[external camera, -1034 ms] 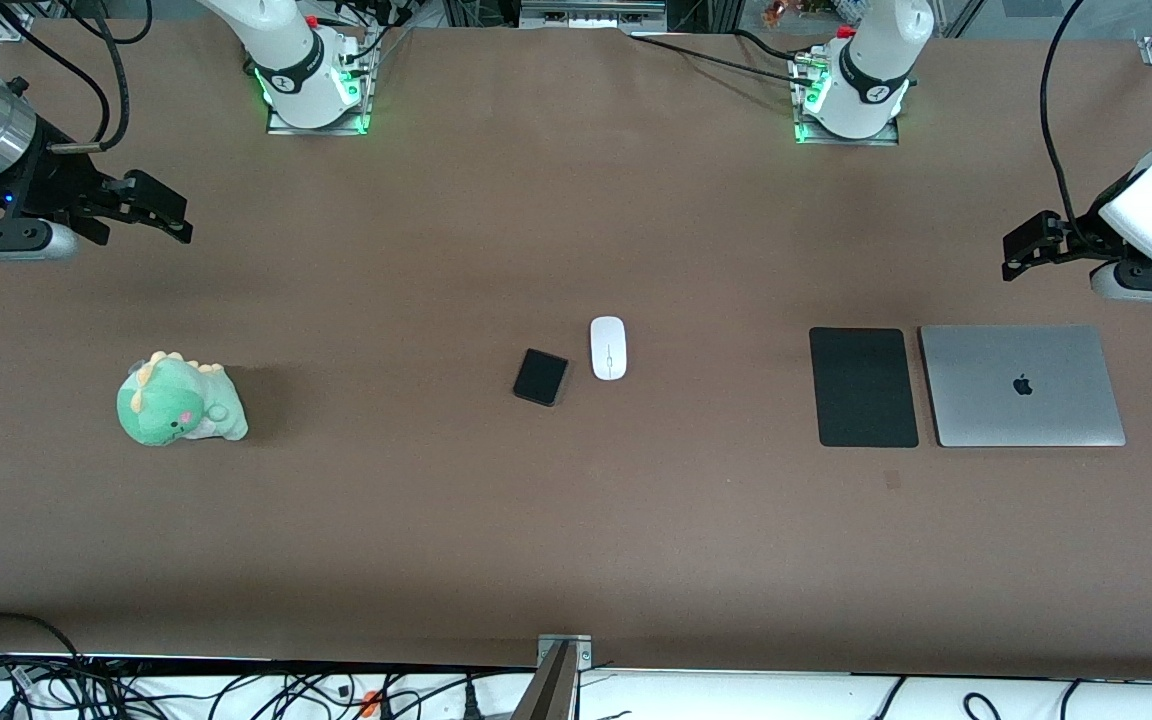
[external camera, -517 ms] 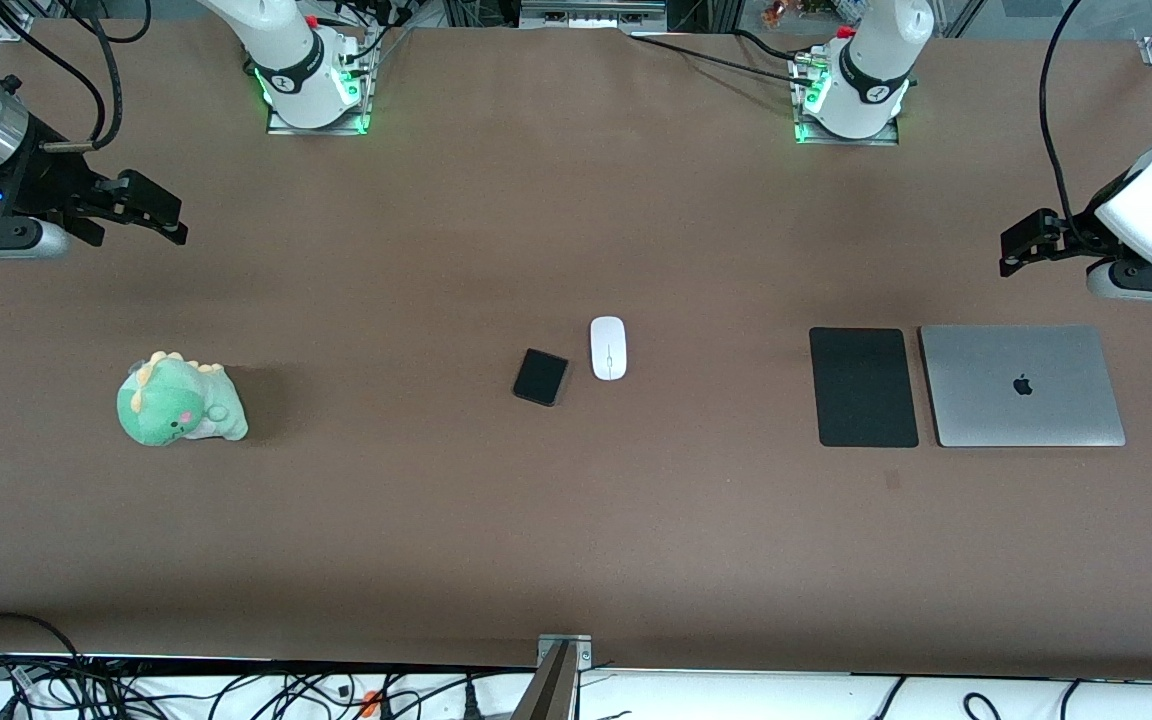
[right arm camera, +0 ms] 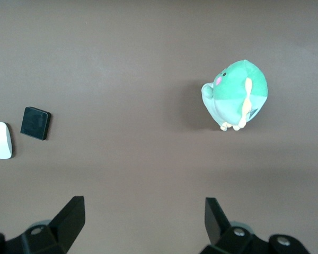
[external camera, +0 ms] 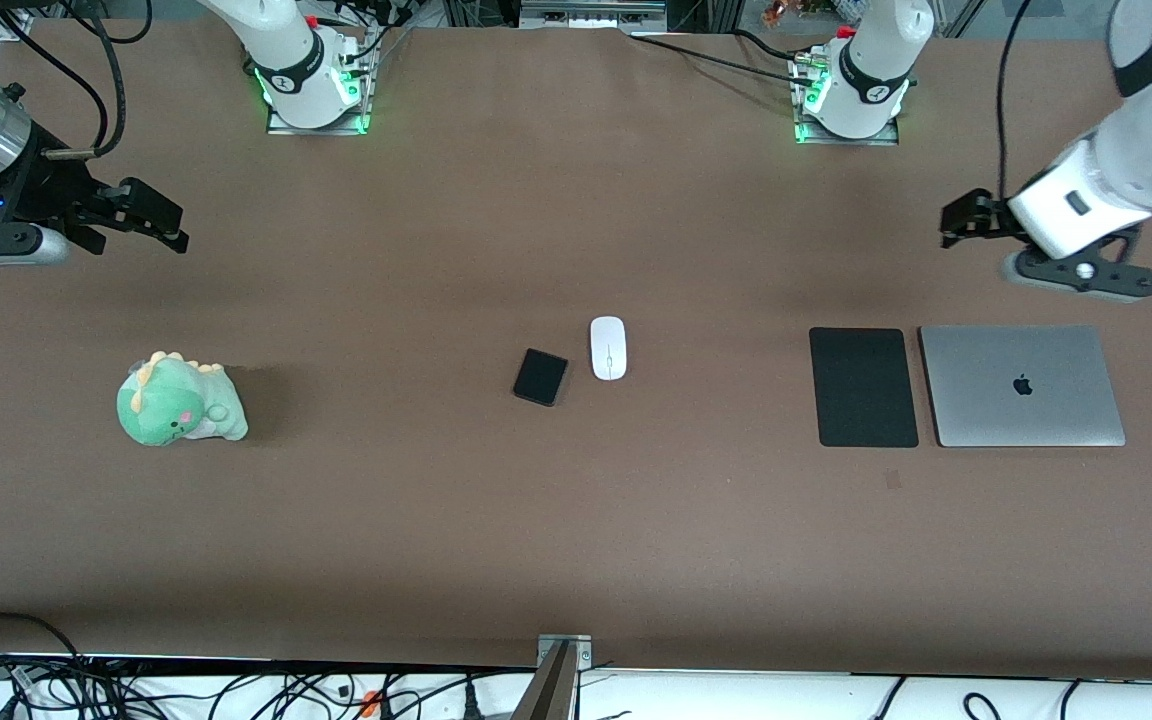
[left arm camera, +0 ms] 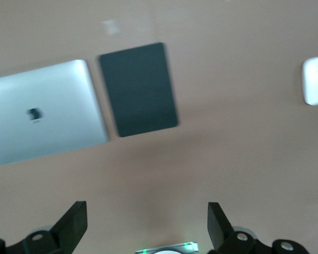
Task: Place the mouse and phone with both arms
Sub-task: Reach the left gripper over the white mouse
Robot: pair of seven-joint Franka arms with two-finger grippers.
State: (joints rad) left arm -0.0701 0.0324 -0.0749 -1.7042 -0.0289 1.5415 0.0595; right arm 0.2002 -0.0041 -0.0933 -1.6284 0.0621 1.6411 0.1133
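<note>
From the front, the mouse (external camera: 608,348) is a small glossy white oval with a thin grey line down its middle, lying flat near the centre of the brown table (external camera: 536,520). The phone (external camera: 541,377) is a small black slab with rounded corners, slightly turned, just beside the mouse on the side toward the right arm's end and a little nearer the camera; the two do not touch. The mouse pad (external camera: 863,386) lies well apart from the mouse toward the left arm's end, with the closed laptop (external camera: 1022,385) right beside it. A green plush dinosaur (external camera: 179,402) sits well apart from the mouse toward the right arm's end.

The left gripper (external camera: 958,222) hangs in the air over bare table close to the mouse pad, well apart from the mouse. The right gripper (external camera: 158,216) hangs over bare table above the plush's end, also well apart from the mouse.

In the left wrist view, the left gripper (left arm camera: 147,222) has its fingers (left arm camera: 74,222) spread wide, holding nothing; the mouse (left arm camera: 315,80) shows at the frame's edge, with the mouse pad (left arm camera: 139,89) near the middle and the laptop (left arm camera: 45,116) at the opposite edge.

In the right wrist view, the right gripper (right arm camera: 144,218) is likewise spread wide and empty; the mouse (right arm camera: 0,140) and phone (right arm camera: 35,123) lie side by side, the plush dinosaur (right arm camera: 237,94) well apart from them.
</note>
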